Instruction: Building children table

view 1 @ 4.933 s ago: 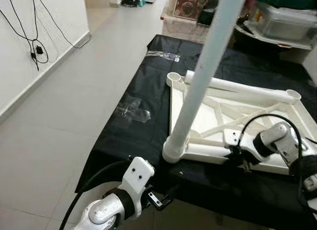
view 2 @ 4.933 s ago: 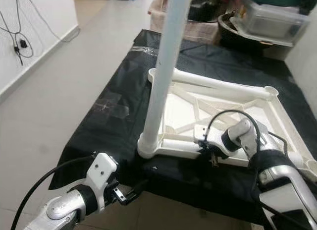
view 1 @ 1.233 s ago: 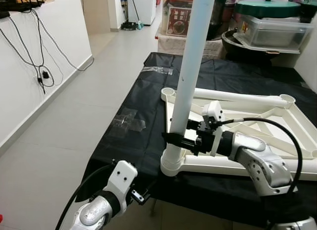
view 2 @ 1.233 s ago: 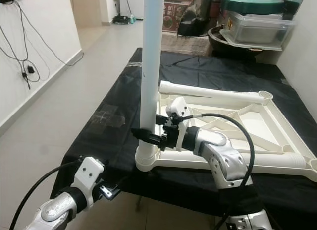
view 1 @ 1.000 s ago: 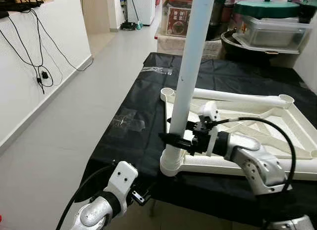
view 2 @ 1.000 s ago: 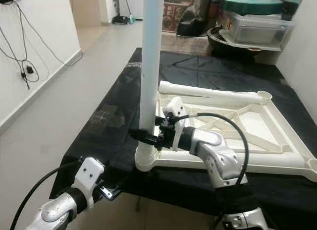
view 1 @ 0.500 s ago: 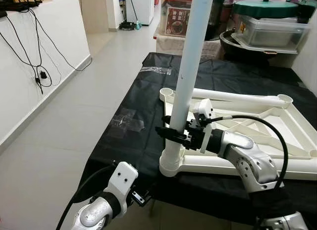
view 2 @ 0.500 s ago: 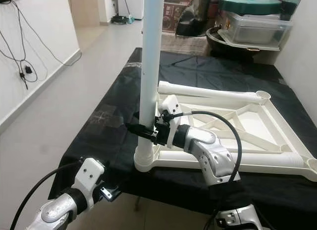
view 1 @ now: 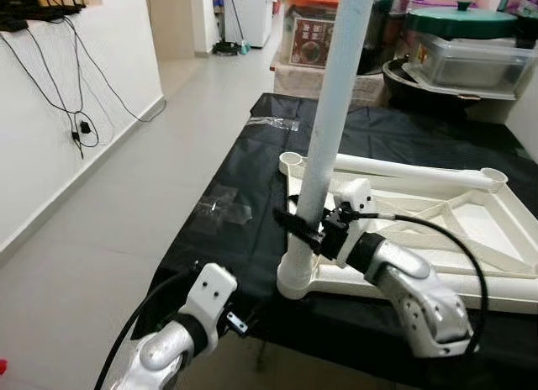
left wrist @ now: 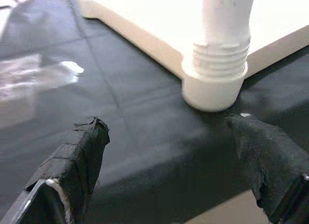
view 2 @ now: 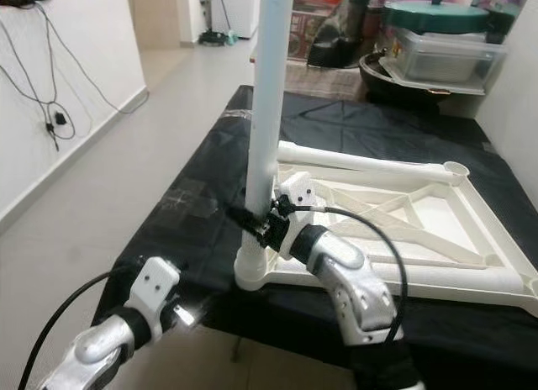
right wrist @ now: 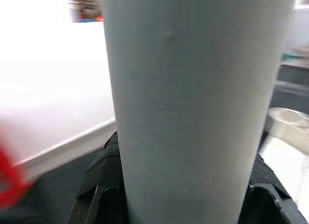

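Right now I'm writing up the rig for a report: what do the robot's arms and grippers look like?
Both arms are silver metal tubes with black bands at the joints and a white boxy housing at each wrist. A thick black cable loops along each arm. The left gripper has two long fingers wrapped in frayed black tape; the right gripper has slim black fingers below its white wrist block.

I am holding my right arm bent across the lower right of the frame, and its gripper point(view 1: 296, 224) at the middle is clamping both black fingers point(right wrist: 104, 173) around the white table leg point(view 1: 329, 121). My left gripper point(view 1: 236, 324) is hanging low at the bottom left, its fingers point(left wrist: 79, 151) spread apart and gripping nothing.
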Robot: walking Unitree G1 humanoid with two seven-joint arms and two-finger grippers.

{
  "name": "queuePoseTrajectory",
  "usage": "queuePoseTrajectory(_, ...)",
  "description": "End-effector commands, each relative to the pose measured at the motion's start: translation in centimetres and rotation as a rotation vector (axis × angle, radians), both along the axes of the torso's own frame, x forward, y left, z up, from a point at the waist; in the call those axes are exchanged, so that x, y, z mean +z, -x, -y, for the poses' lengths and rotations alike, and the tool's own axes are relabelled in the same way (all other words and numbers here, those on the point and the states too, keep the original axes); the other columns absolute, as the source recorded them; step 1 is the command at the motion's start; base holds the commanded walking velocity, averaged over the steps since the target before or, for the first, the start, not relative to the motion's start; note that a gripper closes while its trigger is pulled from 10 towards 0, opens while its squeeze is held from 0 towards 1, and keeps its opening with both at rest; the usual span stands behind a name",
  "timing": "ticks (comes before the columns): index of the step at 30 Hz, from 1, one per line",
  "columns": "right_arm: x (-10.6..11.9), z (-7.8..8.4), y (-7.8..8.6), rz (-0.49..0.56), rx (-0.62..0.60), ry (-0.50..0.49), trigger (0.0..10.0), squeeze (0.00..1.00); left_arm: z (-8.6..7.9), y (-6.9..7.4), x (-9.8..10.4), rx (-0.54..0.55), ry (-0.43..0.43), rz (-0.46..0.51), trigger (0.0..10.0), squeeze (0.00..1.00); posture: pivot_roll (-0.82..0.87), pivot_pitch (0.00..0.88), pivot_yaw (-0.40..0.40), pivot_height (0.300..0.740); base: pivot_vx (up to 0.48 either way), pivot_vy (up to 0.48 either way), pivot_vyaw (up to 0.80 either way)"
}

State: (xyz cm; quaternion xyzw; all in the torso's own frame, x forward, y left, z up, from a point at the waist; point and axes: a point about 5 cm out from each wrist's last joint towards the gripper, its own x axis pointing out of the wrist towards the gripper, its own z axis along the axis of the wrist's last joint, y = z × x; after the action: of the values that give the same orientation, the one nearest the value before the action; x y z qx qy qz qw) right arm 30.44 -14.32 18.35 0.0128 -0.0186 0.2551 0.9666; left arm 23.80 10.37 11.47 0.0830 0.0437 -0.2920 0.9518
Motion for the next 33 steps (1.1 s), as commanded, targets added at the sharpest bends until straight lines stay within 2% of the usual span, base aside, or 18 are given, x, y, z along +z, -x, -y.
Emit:
queuePoseTrajectory(1,-1.4,3.4,-0.1,-0.063,-0.271,0.039,0.0,0.00,0.1,-0.1,-0.5,-0.002,-0.012,-0.014,10.0,0.00,0.14,0.000,-0.051,0.740,0.000,0.000,0.00)
queuePoseTrajectory(2,-1.6,4.2,0.1,-0.069,-0.455,0.020,0.0,0.00,0.3,-0.2,-0.4,-0.008,-0.010,-0.011,10.0,0.00,0.14,0.000,-0.051,0.740,0.000,0.000,0.00)
queuePoseTrajectory(3,-1.6,4.2,0.1,-0.069,-0.455,0.020,0.0,0.00,0.3,-0.2,-0.4,-0.008,-0.010,-0.011,10.0,0.00,0.14,0.000,-0.051,0.740,0.000,0.000,0.00)
queuePoseTrajectory(4,-1.7,4.8,0.4,-0.065,-0.607,0.008,0.0,0.00,0.5,-0.2,-0.4,-0.015,-0.009,-0.010,10.0,0.00,0.14,0.000,-0.047,0.740,0.000,0.000,0.00)
queuePoseTrajectory(5,-1.7,4.8,0.4,-0.065,-0.607,0.008,0.0,0.00,0.5,-0.2,-0.4,-0.015,-0.009,-0.010,10.0,0.00,0.14,0.000,-0.047,0.740,0.000,0.000,0.00)
queuePoseTrajectory(6,-1.7,5.2,0.7,-0.061,-0.702,0.002,0.0,0.00,0.6,-0.3,-0.4,-0.019,-0.008,-0.009,10.0,0.00,0.14,0.000,-0.047,0.740,0.000,0.000,0.00)
queuePoseTrajectory(8,-1.7,5.2,0.7,-0.061,-0.702,0.002,0.0,0.00,0.6,-0.3,-0.4,-0.019,-0.008,-0.009,10.0,0.00,0.14,0.000,-0.047,0.740,0.000,0.000,0.00)
queuePoseTrajectory(9,-1.7,5.3,1.1,-0.060,-0.793,0.005,0.0,0.00,0.8,-0.2,-0.4,-0.026,-0.007,-0.008,10.0,0.00,0.14,0.000,-0.047,0.740,0.000,0.000,0.00)
queuePoseTrajectory(10,-1.7,4.8,1.6,-0.067,-0.903,-0.035,0.0,0.00,1.0,-0.2,-0.3,-0.035,-0.006,-0.007,10.0,0.00,0.14,0.000,-0.047,0.740,0.000,0.000,0.00)
queuePoseTrajectory(13,-1.7,4.2,1.9,-0.083,-0.996,-0.075,0.0,0.00,1.1,-0.2,-0.3,-0.041,-0.004,-0.006,10.0,0.00,0.14,0.000,-0.045,0.740,0.000,0.000,0.00)
queuePoseTrajectory(15,-1.7,2.8,2.4,-0.121,-1.120,-0.153,0.0,0.00,1.3,-0.2,-0.2,-0.046,-0.002,-0.003,10.0,0.00,0.15,0.000,-0.045,0.740,0.000,0.000,0.00)
queuePoseTrajectory(17,-1.9,1.4,2.3,-0.156,-1.139,-0.192,0.0,0.00,1.3,-0.3,-0.3,-0.048,-0.002,-0.002,10.0,0.00,0.15,0.000,-0.046,0.740,0.000,0.000,0.00)
queuePoseTrajectory(22,-2.2,0.2,2.3,-0.188,-1.129,-0.205,0.0,0.00,1.3,-0.2,-0.3,-0.049,-0.004,-0.002,10.0,0.00,0.15,0.000,-0.049,0.740,0.000,0.000,0.00)
queuePoseTrajectory(23,-2.3,-0.3,2.2,-0.195,-1.099,-0.213,2.8,0.00,1.3,-0.2,-0.3,-0.050,-0.004,-0.003,10.0,0.00,0.15,0.000,-0.049,0.740,0.000,0.000,0.00)
queuePoseTrajectory(24,-2.3,-0.4,2.1,-0.186,-1.059,-0.196,10.0,0.00,1.4,-0.1,-0.4,-0.056,-0.004,-0.008,10.0,0.00,0.15,0.000,-0.046,0.740,0.000,0.000,0.00)
queuePoseTrajectory(27,-2.4,-0.5,2.0,-0.177,-1.015,-0.185,10.0,0.00,1.5,-0.1,-0.4,-0.062,-0.004,-0.014,10.0,0.00,0.15,0.000,-0.046,0.740,0.000,0.000,0.00)
queuePoseTrajectory(28,-2.5,-0.4,2.0,-0.162,-0.979,-0.173,10.0,1.00,1.7,0.0,-0.5,-0.076,-0.004,-0.021,10.0,0.00,0.14,0.000,-0.044,0.740,0.000,0.000,0.00)
queuePoseTrajectory(33,-2.7,-0.1,1.9,-0.139,-0.938,-0.165,10.0,1.00,2.0,0.0,-0.6,-0.096,-0.003,-0.030,10.0,0.00,0.14,0.000,-0.042,0.740,0.000,0.000,0.00)
